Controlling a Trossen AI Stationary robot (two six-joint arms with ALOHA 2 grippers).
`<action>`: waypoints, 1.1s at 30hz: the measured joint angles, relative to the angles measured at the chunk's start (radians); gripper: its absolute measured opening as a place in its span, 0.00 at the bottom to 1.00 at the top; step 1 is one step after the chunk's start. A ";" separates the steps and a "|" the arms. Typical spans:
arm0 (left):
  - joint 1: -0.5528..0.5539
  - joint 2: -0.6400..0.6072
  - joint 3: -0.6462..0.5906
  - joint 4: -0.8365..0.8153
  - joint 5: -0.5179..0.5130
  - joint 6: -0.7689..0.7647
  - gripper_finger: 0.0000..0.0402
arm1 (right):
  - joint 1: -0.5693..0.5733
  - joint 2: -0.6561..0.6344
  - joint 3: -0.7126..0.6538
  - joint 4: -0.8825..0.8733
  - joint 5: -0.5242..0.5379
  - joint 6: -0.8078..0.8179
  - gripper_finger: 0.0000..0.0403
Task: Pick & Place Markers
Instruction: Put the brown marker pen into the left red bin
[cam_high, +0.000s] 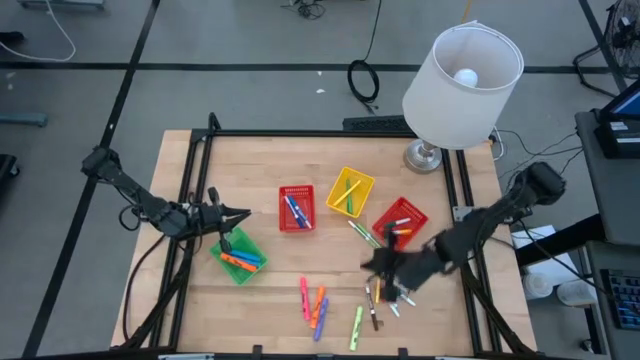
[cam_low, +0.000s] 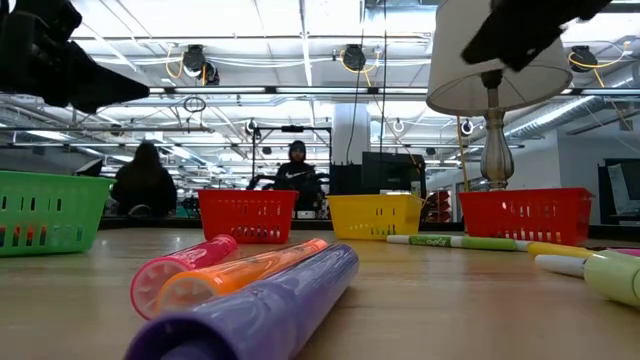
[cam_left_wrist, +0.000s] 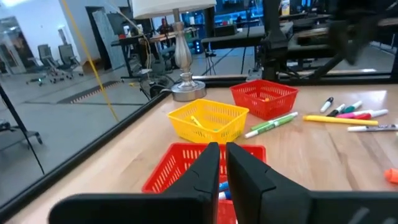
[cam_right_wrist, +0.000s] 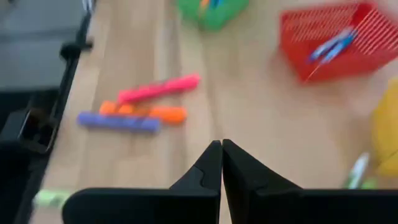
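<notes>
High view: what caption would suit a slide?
Two arms over a table strewn with markers, four baskets and a lamp.

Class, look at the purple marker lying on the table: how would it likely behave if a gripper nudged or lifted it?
The purple marker is a smooth round barrel lying flat on the table, so it would probably roll when nudged. It looks like stiff plastic, likely light, and its glossy surface might slip between fingers.

A wooden table (cam_high: 270, 300) carries four mesh baskets (cam_high: 296, 208), a lamp (cam_high: 425, 156), and loose markers (cam_high: 312, 298) beside the right gripper (cam_high: 378, 262).
</notes>
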 joint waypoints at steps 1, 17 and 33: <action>0.000 0.000 0.000 -0.002 0.000 -0.007 0.09 | 0.023 0.044 0.058 -0.068 -0.001 0.051 0.00; -0.001 0.000 0.001 0.037 0.027 -0.092 0.09 | 0.194 0.516 0.637 -0.575 -0.122 0.678 0.00; -0.003 0.000 0.001 0.024 0.110 -0.132 0.09 | 0.149 0.572 0.563 -0.668 -0.285 0.875 0.30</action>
